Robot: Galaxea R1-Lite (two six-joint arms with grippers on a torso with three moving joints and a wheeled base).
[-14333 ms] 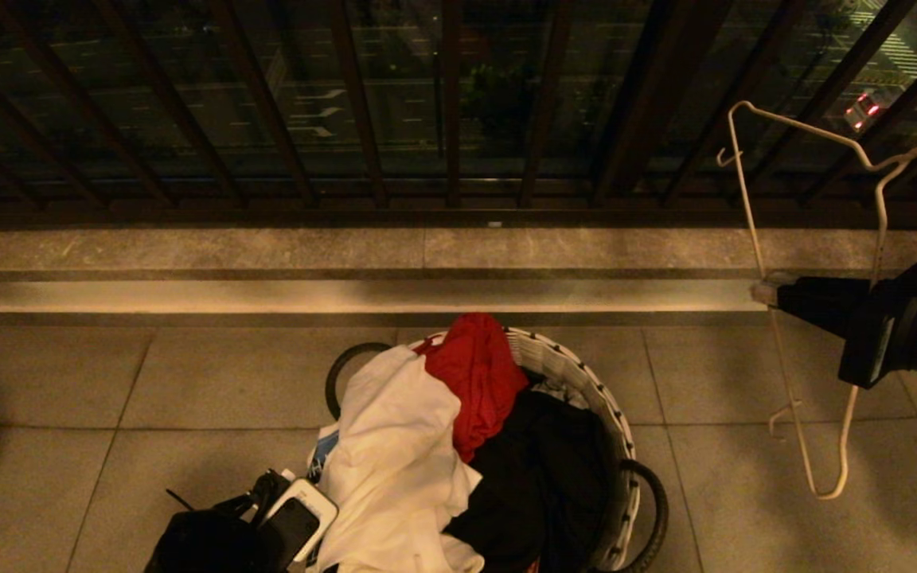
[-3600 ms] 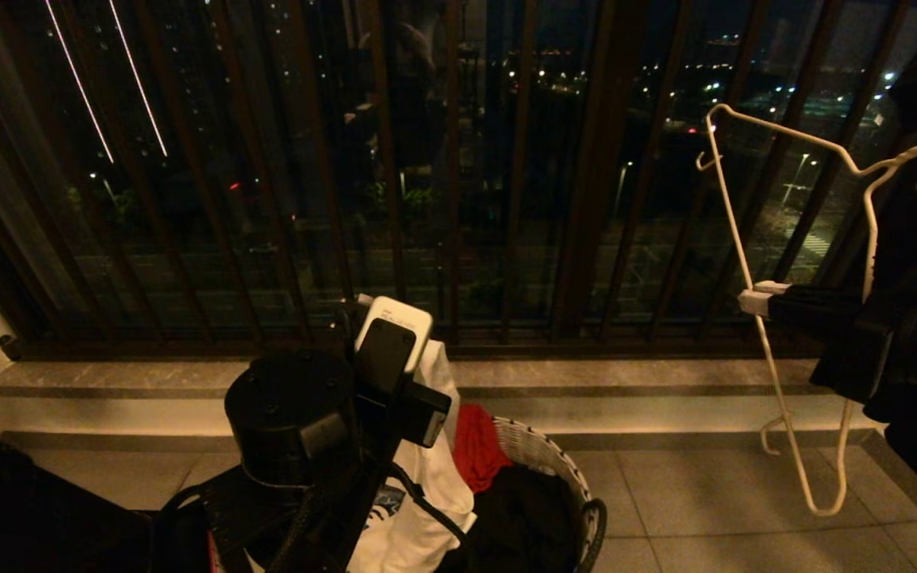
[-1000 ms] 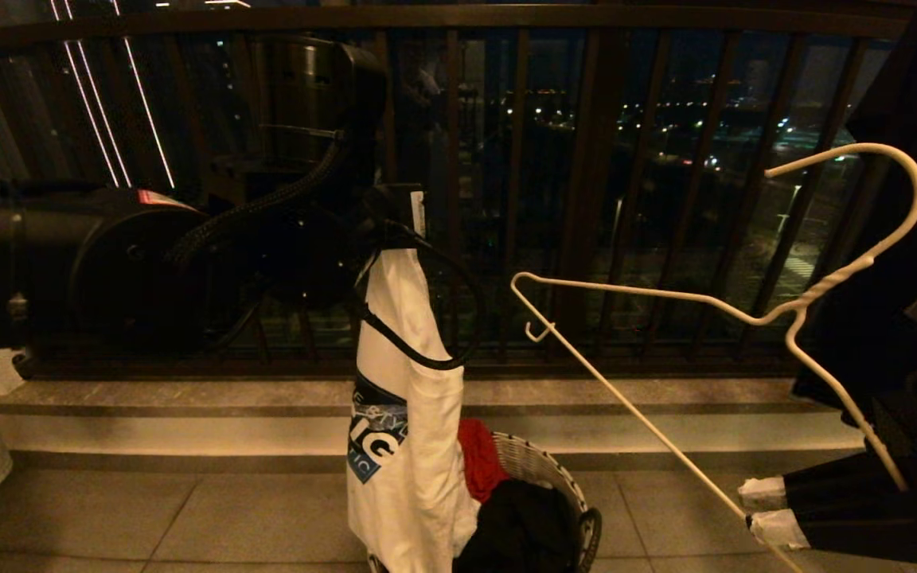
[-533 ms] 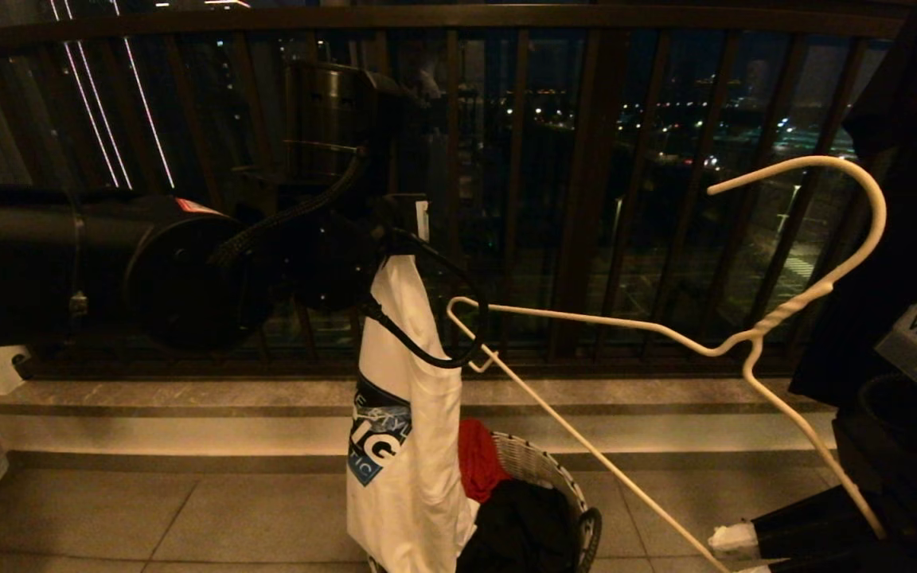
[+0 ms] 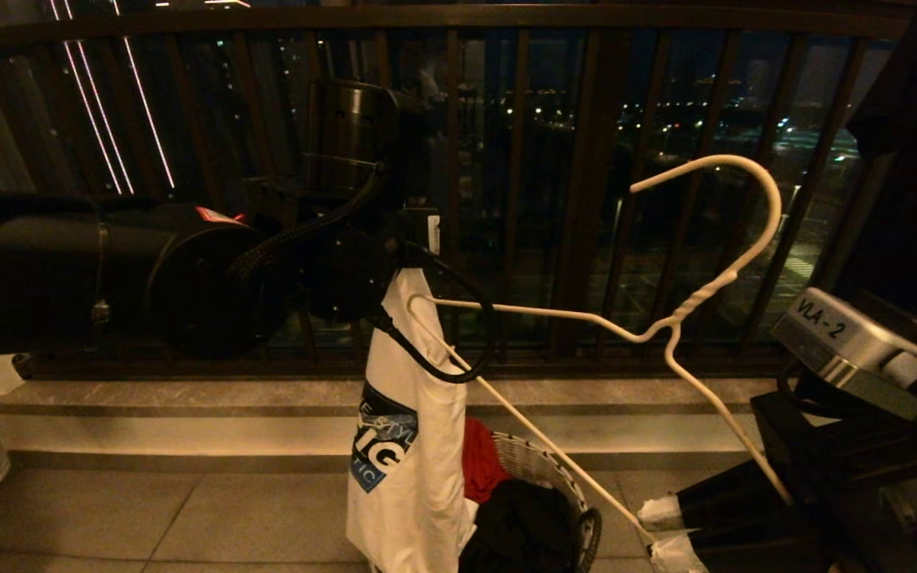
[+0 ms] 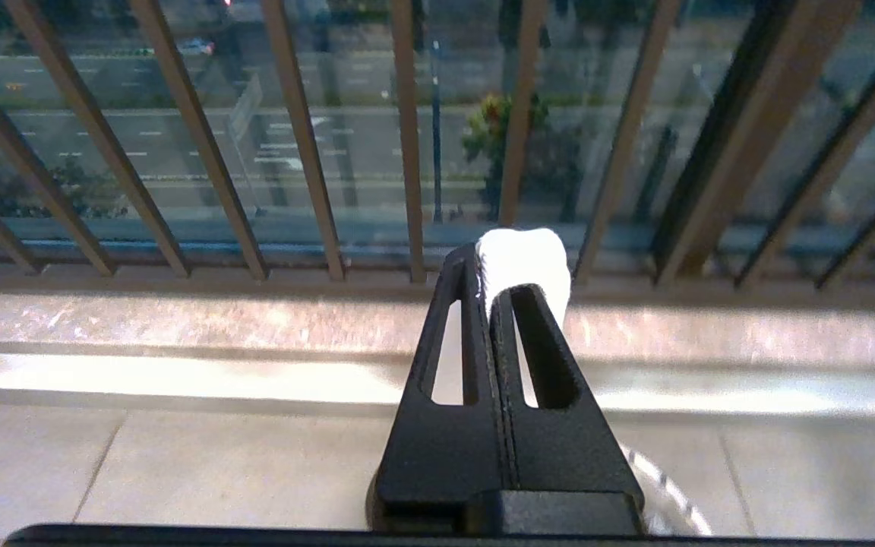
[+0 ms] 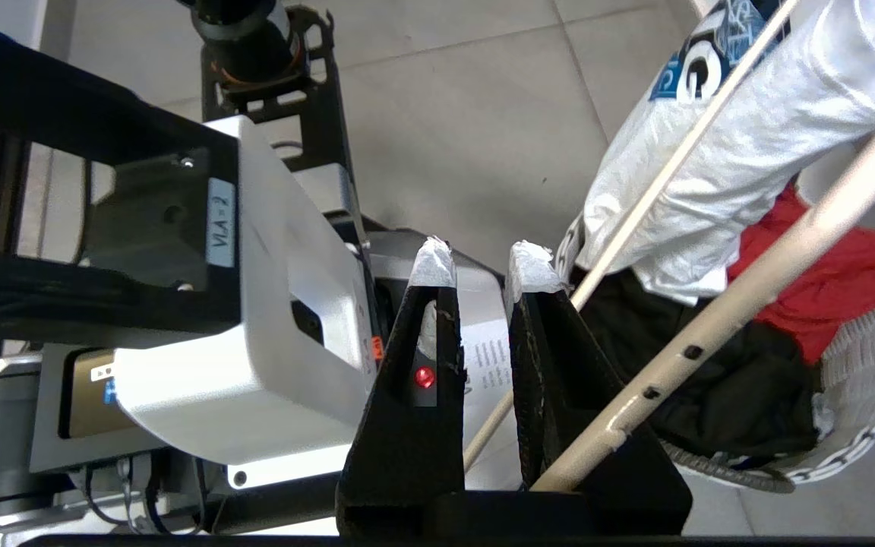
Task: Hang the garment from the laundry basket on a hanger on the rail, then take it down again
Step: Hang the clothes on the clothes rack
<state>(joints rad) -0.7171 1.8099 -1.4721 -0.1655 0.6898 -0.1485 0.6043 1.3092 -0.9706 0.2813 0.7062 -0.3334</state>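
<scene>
My left arm (image 5: pixel 68 270): thick black tube, round joint housing, small red-and-white sticker, braided black cable looping beneath. Left gripper (image 6: pixel 517 262): black slotted fingers, white-wrapped tips. Right gripper (image 7: pixel 479 266): black fingers, white-taped tips, red indicator light. Grey plate (image 5: pixel 848 346) marked "VLA - 2".

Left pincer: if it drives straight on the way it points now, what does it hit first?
Judging by the left wrist view, the left pincer, shut on the garment, points at the dark railing above the stone ledge. Nothing else shows in that line, so probably the railing's bars, though depth is unclear.
</scene>
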